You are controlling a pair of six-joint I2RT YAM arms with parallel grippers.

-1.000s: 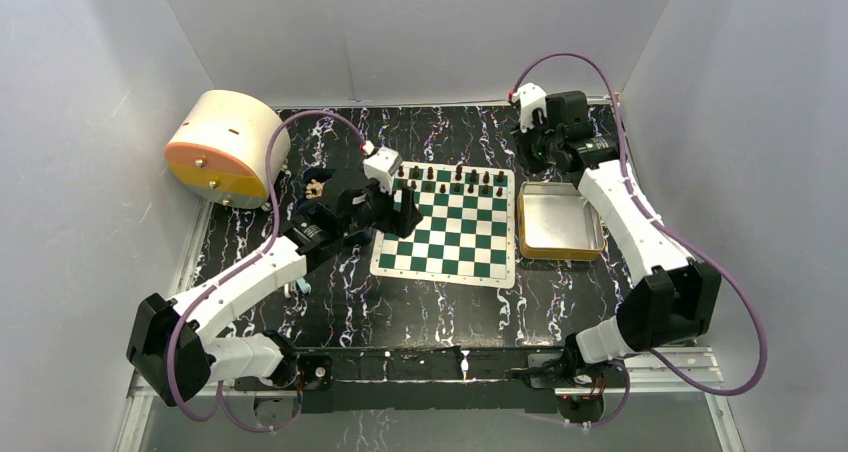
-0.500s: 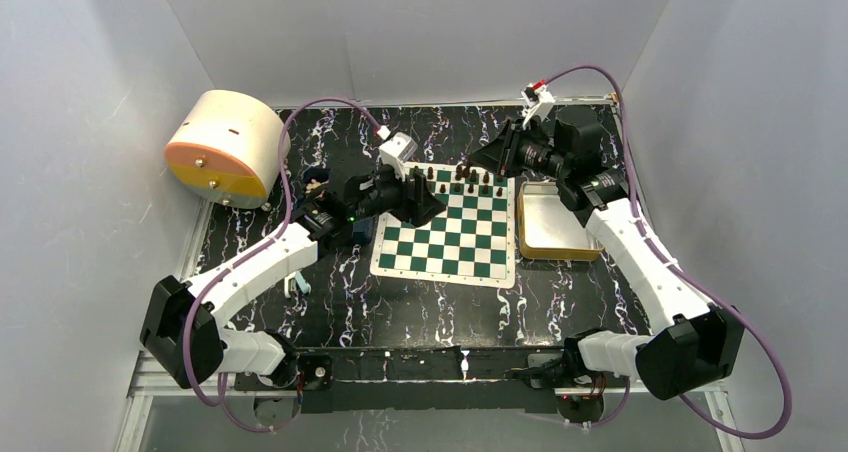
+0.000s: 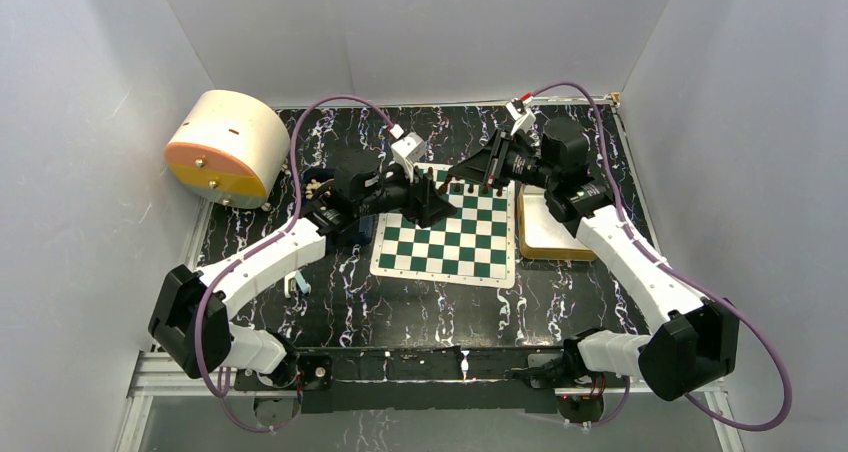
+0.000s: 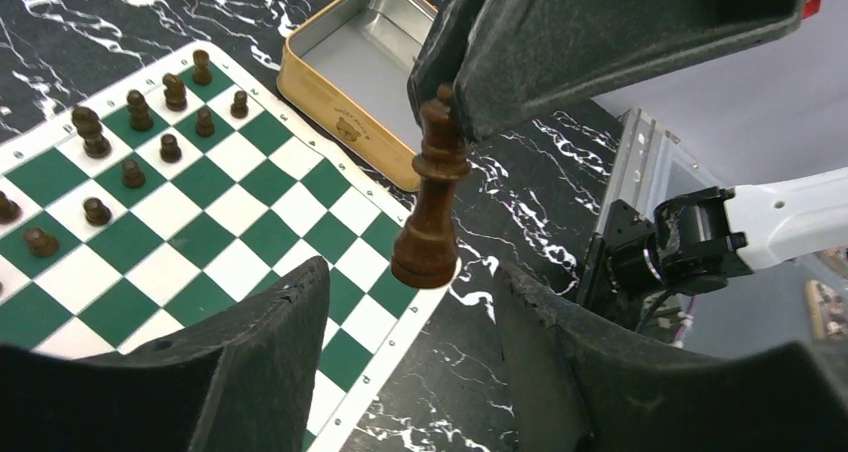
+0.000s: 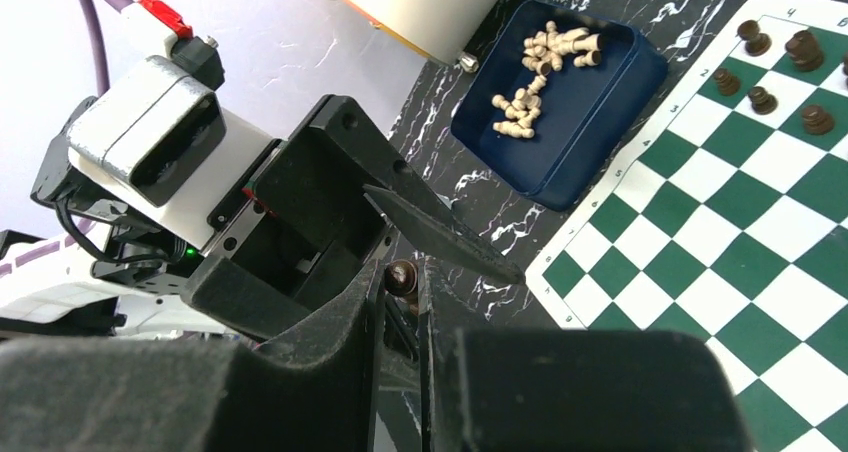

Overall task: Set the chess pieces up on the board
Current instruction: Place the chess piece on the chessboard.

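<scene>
You're mid-handover: your right end effector (image 4: 455, 97) is clamped on the head of a dark chess piece (image 4: 430, 217), which hangs tilted in the air over the board (image 4: 250, 197), near the middle of its 12 o'clock edge in the top view. Your left end effector (image 4: 405, 302) is spread open with a finger on either side of the piece's base, touching neither. Next, I'd judge, left must close squarely on the lower body before right lets go.

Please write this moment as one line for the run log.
phase: handover above green-and-white checked board | right gripper: shut on tall dark brown chess piece | left gripper: open around its base
</scene>
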